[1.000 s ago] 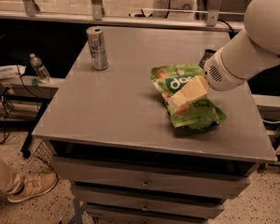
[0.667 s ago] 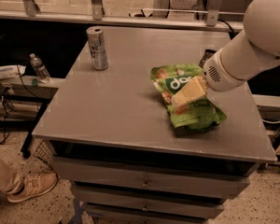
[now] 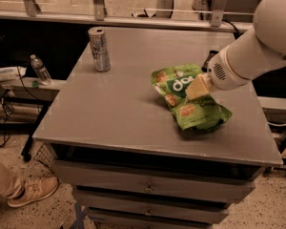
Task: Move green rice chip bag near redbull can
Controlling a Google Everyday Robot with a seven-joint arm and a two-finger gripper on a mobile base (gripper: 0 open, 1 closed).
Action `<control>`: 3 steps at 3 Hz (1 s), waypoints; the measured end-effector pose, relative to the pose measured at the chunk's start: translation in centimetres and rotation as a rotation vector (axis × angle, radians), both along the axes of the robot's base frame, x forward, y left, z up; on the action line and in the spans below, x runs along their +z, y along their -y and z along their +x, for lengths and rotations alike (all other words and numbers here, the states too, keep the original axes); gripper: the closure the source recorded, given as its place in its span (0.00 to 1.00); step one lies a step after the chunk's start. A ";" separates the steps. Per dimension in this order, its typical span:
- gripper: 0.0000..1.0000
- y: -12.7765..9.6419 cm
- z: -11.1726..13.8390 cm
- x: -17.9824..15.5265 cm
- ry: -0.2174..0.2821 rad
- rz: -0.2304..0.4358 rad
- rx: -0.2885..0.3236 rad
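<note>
The green rice chip bag (image 3: pixel 188 99) lies crumpled on the right half of the grey table top (image 3: pixel 119 109). The redbull can (image 3: pixel 99 49) stands upright near the table's far left corner, well apart from the bag. My gripper (image 3: pixel 197 87) comes in from the right on the white arm (image 3: pixel 257 51) and rests on the middle of the bag, its pale tip against the bag's top. The part of the bag under the gripper is hidden.
A clear water bottle (image 3: pixel 40 70) stands on a lower shelf left of the table. A person's shoe (image 3: pixel 32 191) is on the floor at the lower left. Drawers (image 3: pixel 148 187) sit under the table top. A rail runs behind the table.
</note>
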State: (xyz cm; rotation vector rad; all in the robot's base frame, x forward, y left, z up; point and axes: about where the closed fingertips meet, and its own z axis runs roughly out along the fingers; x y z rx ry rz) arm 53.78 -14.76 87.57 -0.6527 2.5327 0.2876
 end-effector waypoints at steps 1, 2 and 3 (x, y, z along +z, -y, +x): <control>0.88 -0.4 0.9 1.1 0.040 0.055 0.007; 1.00 -0.8 2.3 2.5 0.109 0.119 -0.018; 1.00 -0.8 2.3 2.5 0.109 0.119 -0.018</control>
